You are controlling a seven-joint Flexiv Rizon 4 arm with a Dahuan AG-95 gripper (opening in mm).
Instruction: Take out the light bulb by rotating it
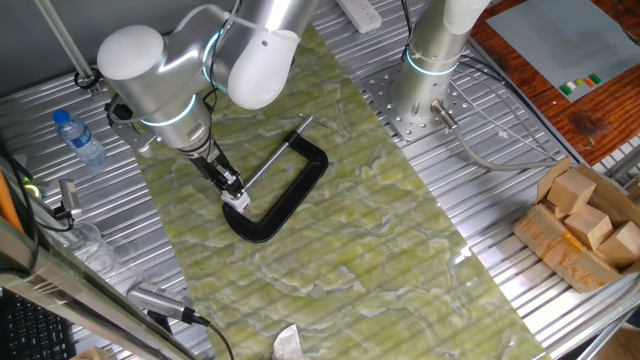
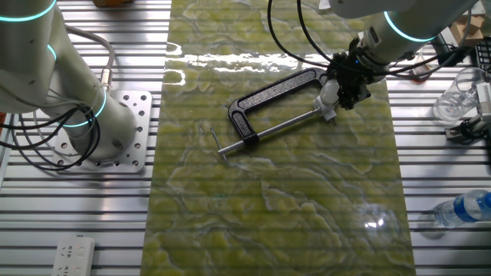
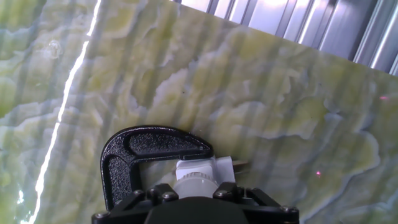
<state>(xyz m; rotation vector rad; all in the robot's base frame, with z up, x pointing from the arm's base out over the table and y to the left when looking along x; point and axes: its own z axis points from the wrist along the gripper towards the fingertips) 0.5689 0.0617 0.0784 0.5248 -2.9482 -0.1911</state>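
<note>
The light bulb [image 3: 195, 185] is a small frosted-white bulb seated in a white socket [image 3: 200, 167]. The socket is held at the jaw end of a black C-clamp [image 1: 290, 190] that lies flat on the green marbled mat [image 1: 380, 250]. My gripper [image 1: 231, 189] reaches down onto the bulb and is shut on it, a finger on each side. In the other fixed view most of the bulb [image 2: 328, 95] shows just left of the gripper, at the clamp's [image 2: 268, 96] right end. In the hand view the gripper [image 3: 194, 194] fills the bottom edge, and the clamp's curved arm [image 3: 146, 149] lies to the left.
A clear water bottle [image 1: 78, 137] with a blue cap lies on the metal table at left. A cardboard box of wooden blocks [image 1: 585, 225] stands at right. A crumpled white scrap [image 1: 288, 345] lies at the mat's near edge. A second arm's base [image 1: 425, 100] stands at the back.
</note>
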